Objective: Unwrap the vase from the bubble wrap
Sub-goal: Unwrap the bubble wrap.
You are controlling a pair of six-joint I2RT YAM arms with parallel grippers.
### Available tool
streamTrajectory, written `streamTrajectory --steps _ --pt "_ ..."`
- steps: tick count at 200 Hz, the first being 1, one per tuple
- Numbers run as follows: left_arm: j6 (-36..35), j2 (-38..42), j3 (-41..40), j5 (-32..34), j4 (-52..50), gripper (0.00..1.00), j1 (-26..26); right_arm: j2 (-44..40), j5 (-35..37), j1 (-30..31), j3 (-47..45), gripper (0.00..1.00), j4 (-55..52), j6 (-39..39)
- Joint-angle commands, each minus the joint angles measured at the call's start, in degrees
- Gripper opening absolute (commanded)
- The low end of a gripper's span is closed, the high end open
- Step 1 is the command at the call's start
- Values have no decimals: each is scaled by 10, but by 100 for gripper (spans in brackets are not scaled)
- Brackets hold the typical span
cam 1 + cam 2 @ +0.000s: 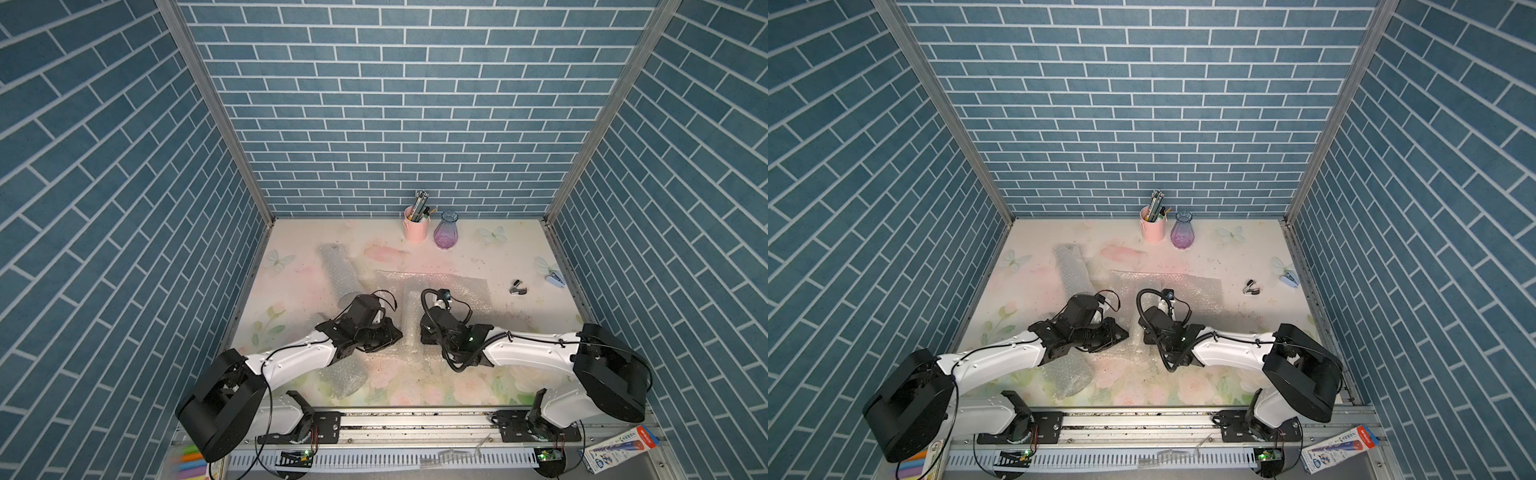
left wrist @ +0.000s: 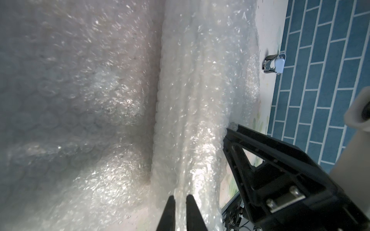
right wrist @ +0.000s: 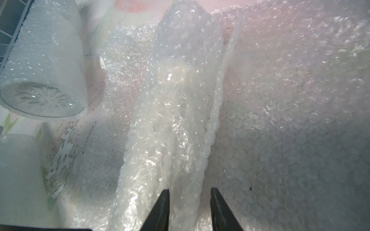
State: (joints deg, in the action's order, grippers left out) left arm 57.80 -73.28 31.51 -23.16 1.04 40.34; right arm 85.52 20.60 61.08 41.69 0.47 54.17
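A flat sheet of bubble wrap (image 1: 457,286) (image 1: 1192,286) lies mid-table, and a fold of it (image 1: 411,320) rises between my two grippers. In the left wrist view my left gripper (image 2: 180,197) (image 1: 397,332) is shut on that fold (image 2: 186,140). From the opposite side my right gripper (image 3: 189,189) (image 1: 422,332) is open at the same ridge (image 3: 176,120), its fingers apart. A rolled tube of bubble wrap (image 3: 48,50) (image 1: 336,266) lies to the left, with a ribbed clear glass base (image 3: 40,100) showing at its end. A bare purple-blue vase (image 1: 445,230) (image 1: 1181,232) stands upright at the back.
A pink pen cup (image 1: 415,226) stands beside the bare vase. A staple remover (image 1: 517,289) (image 2: 273,64) and a pale blue stapler (image 1: 555,279) lie at the right edge. Another wrapped roll (image 1: 343,374) lies under the left arm near the front rail.
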Motion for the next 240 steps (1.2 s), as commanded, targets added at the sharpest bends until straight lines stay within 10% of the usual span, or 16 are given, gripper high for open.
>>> streamTrajectory --steps 1,240 --pt "-15 10 17 7 -20 5 2 0 15 -2 -2 36 0 16" --pt "-57 16 116 20 -58 0 50 -6 -2 -10 -21 41 52 19"
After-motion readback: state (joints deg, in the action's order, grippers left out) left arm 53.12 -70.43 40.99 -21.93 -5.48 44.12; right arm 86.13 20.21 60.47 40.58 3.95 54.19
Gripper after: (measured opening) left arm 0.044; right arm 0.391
